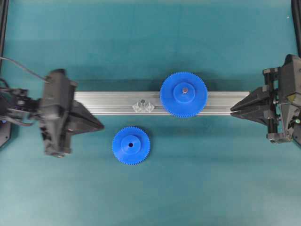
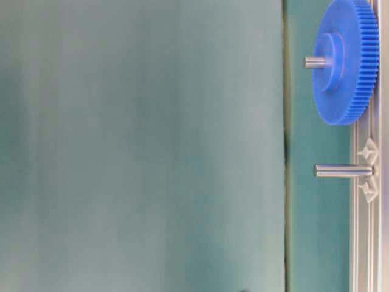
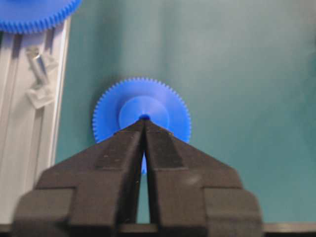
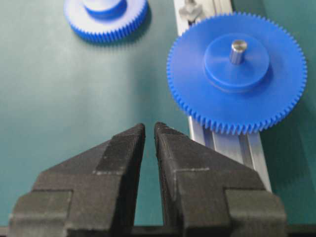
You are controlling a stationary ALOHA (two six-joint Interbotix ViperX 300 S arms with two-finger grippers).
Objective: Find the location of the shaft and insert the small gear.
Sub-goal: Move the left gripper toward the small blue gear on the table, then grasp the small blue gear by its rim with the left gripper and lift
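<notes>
We see the left gripper (image 3: 144, 123) nearly closed, empty, above the small gear (image 3: 141, 114); right gripper (image 4: 149, 129) likewise, empty.

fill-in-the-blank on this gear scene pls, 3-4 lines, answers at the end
1. The small gear lies flat on the ____ mat, off the aluminium rail.
2. The larger gear sits on the rail with a grey ____ through its hub.
3. The bare shaft stands on the rail with ____ gear on it.
4. In the overhead view the small gear lies nearer the ____ gripper than the other gripper.

Answers: teal; pin; no; left
</notes>
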